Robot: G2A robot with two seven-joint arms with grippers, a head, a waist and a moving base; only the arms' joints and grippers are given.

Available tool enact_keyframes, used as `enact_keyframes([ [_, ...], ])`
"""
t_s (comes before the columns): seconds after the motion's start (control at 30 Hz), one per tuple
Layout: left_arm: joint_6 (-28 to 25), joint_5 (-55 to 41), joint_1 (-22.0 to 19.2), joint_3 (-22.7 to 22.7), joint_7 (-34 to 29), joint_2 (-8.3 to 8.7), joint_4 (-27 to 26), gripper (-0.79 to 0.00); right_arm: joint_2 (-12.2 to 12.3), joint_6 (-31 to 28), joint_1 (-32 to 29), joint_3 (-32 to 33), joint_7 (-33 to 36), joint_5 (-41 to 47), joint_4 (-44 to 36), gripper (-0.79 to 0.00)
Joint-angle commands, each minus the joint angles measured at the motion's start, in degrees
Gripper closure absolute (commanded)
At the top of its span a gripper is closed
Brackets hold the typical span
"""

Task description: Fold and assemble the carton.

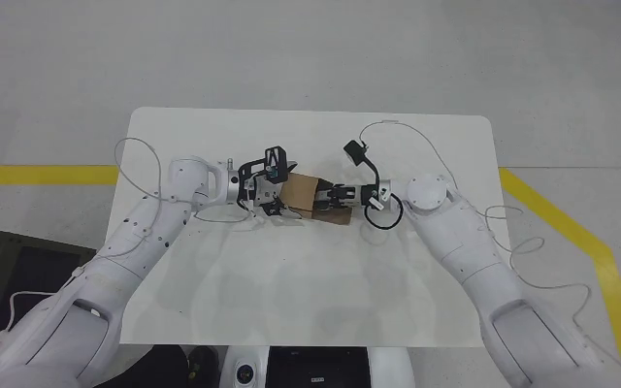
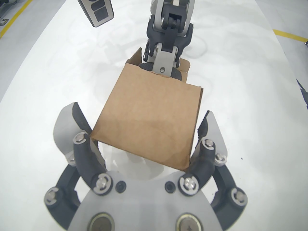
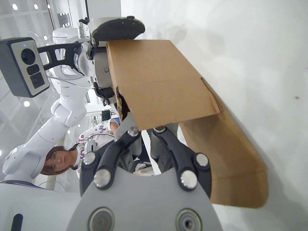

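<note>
Carton (image 1: 312,194) plain brown cardboard. Counter (image 1: 310,291) white; floor (image 1: 291,48) pale grey with yellow stripes (image 1: 58,175). Jaws silver with black textured pads (image 2: 81,117).

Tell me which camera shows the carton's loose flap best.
The right wrist view: the flap hangs large and unobstructed above the table, hinged off the carton. The left wrist view hides most of it behind the carton's top panel; the top view shows it small.

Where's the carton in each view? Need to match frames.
Top view: carton at table centre, between left gripper and right gripper.
Left wrist view: carton between the left gripper's fingers.
Right wrist view: carton running away from the right gripper.
Shared landmark: right gripper clamped on one carton end.
</note>
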Motion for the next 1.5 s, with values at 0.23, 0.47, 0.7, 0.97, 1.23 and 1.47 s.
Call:
enact_keyframes([
  [0.23,0.00,-2.64,-0.48,0.17,-1.33,0.04,0.80,-0.785,3.89,5.81,-4.18,7.12,-0.30,-5.73,-7.66,0.000],
  [0.47,0.00,-2.95,-0.58,0.38,-1.70,0.17,0.58,-0.785,5.03,6.16,-4.26,9.21,0.03,-8.71,-9.53,0.000],
  [0.7,0.00,-2.40,-0.60,0.25,-1.46,0.36,0.25,-0.785,4.16,2.91,-0.41,6.82,2.21,-9.04,-4.83,0.000],
  [0.97,0.00,-1.79,-0.39,0.23,-0.96,0.50,-0.12,-0.785,2.10,-0.26,3.81,2.86,1.55,-8.52,0.98,0.000],
  [1.23,0.00,-1.52,-0.34,0.24,-0.81,0.59,-0.23,-0.785,0.11,-2.33,5.96,-0.39,3.10,-6.63,4.96,0.000],
  [1.47,0.00,-1.46,-0.15,0.18,-0.64,0.65,-0.46,-0.785,-1.09,-2.18,6.04,-1.97,2.92,-5.15,5.95,0.000],
])
